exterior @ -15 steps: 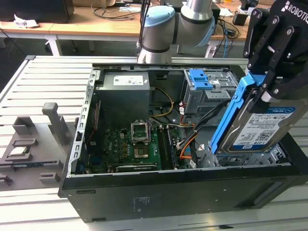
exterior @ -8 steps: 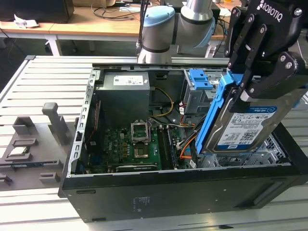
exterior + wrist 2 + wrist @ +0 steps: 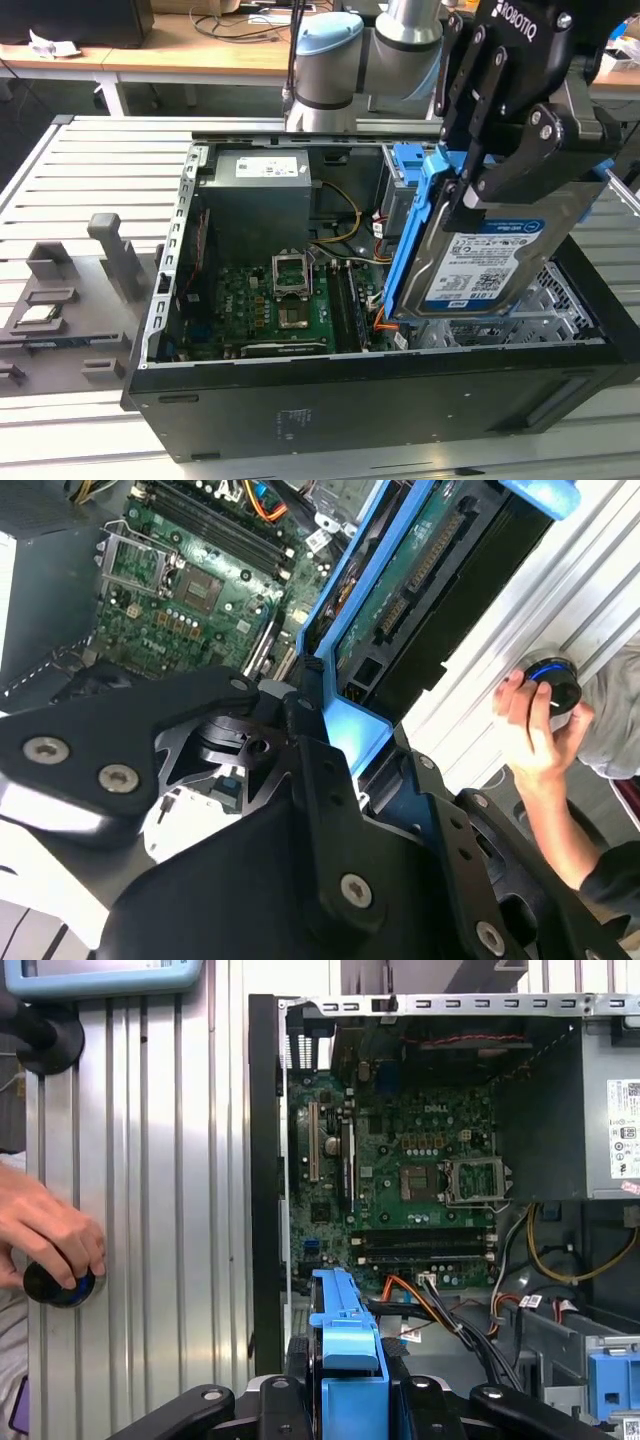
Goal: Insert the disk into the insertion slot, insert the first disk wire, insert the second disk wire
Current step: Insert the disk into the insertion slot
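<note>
My gripper (image 3: pixel 482 192) is shut on the disk (image 3: pixel 485 270), a grey hard drive with a white and blue label in a bright blue caddy. I hold it tilted on edge above the open computer case's corner at the exterior view's right. Just below its lower edge lies the insertion slot (image 3: pixel 545 305), a low silver perforated bay. The second wrist view shows the disk's green circuit side (image 3: pixel 415 575) between my black fingers (image 3: pixel 300 770). In the first wrist view the caddy's blue edge (image 3: pixel 345 1335) rises from my gripper (image 3: pixel 345 1395). An orange cable (image 3: pixel 412 1297) and dark wires lie loose beside the bay.
The case holds a green motherboard (image 3: pixel 270 295), a grey power supply (image 3: pixel 255 195) and a taller cage with a blue latch (image 3: pixel 405 195). A person's hand (image 3: pixel 45 1235) rests on a round black knob (image 3: pixel 550 683) on the ribbed table. Grey fixtures (image 3: pixel 110 260) stand at the exterior view's left.
</note>
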Robot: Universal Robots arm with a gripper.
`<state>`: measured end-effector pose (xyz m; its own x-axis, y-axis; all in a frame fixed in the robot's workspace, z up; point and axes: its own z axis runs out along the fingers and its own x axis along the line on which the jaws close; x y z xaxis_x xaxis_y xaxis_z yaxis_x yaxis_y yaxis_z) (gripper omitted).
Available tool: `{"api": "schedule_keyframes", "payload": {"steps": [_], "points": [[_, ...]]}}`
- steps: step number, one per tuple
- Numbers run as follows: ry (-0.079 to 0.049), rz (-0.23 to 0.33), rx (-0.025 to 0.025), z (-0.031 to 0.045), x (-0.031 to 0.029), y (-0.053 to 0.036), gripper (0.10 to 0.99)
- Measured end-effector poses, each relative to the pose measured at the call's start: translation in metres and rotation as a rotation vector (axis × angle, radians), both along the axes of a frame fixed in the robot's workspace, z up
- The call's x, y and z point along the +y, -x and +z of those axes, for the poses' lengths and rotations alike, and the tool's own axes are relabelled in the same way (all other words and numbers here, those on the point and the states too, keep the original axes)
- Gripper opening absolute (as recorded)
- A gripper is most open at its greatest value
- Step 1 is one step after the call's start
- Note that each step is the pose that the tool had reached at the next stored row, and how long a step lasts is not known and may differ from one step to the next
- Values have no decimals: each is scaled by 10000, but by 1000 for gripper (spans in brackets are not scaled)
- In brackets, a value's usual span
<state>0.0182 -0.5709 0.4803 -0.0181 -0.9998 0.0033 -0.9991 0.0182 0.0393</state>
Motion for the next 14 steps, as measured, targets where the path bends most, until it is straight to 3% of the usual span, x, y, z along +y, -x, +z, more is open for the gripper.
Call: {"api": "schedule_keyframes", "payload": {"steps": [4, 7, 9, 14], "points": [[1, -1, 1, 0, 49, 112, 369], [6, 0, 0, -1, 240, 110, 369], [8, 1, 0, -2, 265, 89, 369], [30, 0, 1, -7, 266, -190, 369]]}}
